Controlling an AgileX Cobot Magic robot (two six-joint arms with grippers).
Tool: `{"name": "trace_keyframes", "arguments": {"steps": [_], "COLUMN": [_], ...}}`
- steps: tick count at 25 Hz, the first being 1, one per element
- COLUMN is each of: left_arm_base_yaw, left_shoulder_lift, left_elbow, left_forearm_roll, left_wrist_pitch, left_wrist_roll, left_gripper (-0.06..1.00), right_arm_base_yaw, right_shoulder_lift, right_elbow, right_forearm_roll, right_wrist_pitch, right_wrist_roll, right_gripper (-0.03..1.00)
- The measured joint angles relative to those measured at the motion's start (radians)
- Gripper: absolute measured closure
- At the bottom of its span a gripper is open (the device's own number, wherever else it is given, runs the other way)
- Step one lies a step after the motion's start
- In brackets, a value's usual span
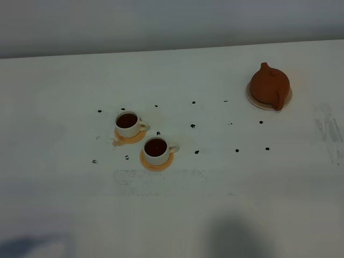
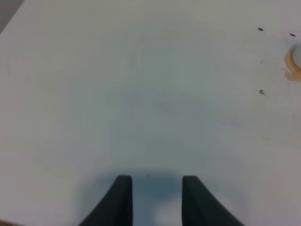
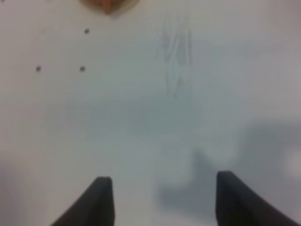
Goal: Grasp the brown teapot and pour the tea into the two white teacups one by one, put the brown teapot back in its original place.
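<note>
Both white teacups point(image 1: 128, 124) point(image 1: 156, 150) hold dark tea point(image 1: 127, 120) on orange coasters point(image 1: 156, 160). The brown teapot point(image 1: 269, 85) sits on its beige disc point(image 1: 253, 99), far across the tabletop point(image 1: 64, 80). My left jaws and right jaws stand apart, empty.

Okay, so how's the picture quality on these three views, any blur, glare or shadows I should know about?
Exterior high view: soft, even, dim light, no glare; broad dark shadows fall along the near edge of the table, and the brown teapot is fairly sharp. Left wrist view: mildly soft, a faint shadow between the jaws. Right wrist view: clearly blurred, with a grey shadow patch beside the jaws.
</note>
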State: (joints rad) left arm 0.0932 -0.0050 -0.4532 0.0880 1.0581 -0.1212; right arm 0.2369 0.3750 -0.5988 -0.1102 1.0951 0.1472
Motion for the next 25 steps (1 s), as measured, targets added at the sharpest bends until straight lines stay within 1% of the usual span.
{"name": "trace_keyframes", "arguments": {"steps": [4,7,14,20,22,25], "left_arm_base_yaw": [0.000,0.000,0.000,0.000,0.000,0.000], "left_shoulder_lift": [0.000,0.000,0.000,0.000,0.000,0.000], "left_elbow": [0.000,0.000,0.000,0.000,0.000,0.000], "left_forearm_roll": [0.000,0.000,0.000,0.000,0.000,0.000], "left_wrist_pitch": [0.000,0.000,0.000,0.000,0.000,0.000], "left_wrist_roll": [0.000,0.000,0.000,0.000,0.000,0.000], "left_gripper": [0.69,0.69,0.69,0.69,0.69,0.69], "right_arm_base_yaw": [0.000,0.000,0.000,-0.005,-0.041,-0.137], "right_shoulder_lift": [-0.079,-0.148,-0.300,-0.319,-0.342,-0.361], "right_elbow": [0.049,0.075,0.075,0.076,0.076,0.077], "right_forearm_roll": [0.075,0.122,0.131,0.131,0.131,0.131], "right_wrist_pitch": [0.011,0.020,0.019,0.019,0.019,0.020], "right_wrist_roll": [-0.130,-0.197,-0.207,-0.207,-0.207,-0.207], "right_gripper": [0.50,0.50,0.50,0.50,0.50,0.50]}}
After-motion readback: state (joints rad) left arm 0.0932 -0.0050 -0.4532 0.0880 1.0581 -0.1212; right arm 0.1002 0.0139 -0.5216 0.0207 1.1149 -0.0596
